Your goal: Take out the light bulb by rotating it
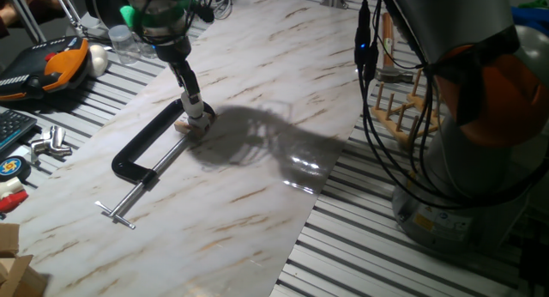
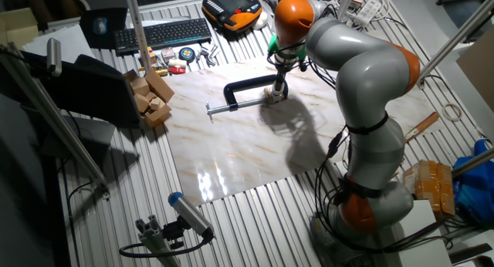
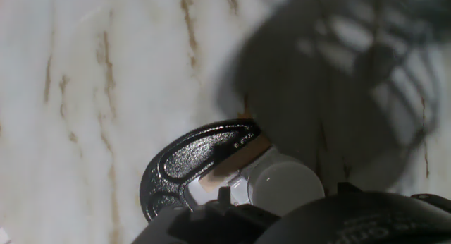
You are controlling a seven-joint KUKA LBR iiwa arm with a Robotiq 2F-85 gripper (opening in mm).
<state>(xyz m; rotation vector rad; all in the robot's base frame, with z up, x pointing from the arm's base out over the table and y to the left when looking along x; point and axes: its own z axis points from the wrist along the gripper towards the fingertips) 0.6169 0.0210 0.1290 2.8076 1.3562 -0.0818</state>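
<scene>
The light bulb (image 3: pixel 285 187) is a frosted white globe seated in a white socket beside a small tan wooden block (image 3: pixel 236 156). The jaw of a black C-clamp (image 3: pixel 183 166) holds the block. In the hand view the dark fingers (image 3: pixel 211 219) crowd the bottom edge right at the bulb. In one fixed view my gripper (image 1: pixel 198 115) points down onto the block (image 1: pixel 183 125) at the clamp's (image 1: pixel 141 151) far end and leaves the bulb in sight. It looks shut on the bulb. The other fixed view shows the gripper (image 2: pixel 278 93) at the clamp (image 2: pixel 239 86).
The clamp lies on a marble board (image 1: pixel 257 185) over a slatted table. An orange and black pendant (image 1: pixel 60 65) and a white egg-like thing (image 1: pixel 99 59) lie at the back left. A wooden peg rack (image 1: pixel 403 108) stands right. Wooden blocks (image 2: pixel 150 97) and a keyboard (image 2: pixel 162 33) are nearby.
</scene>
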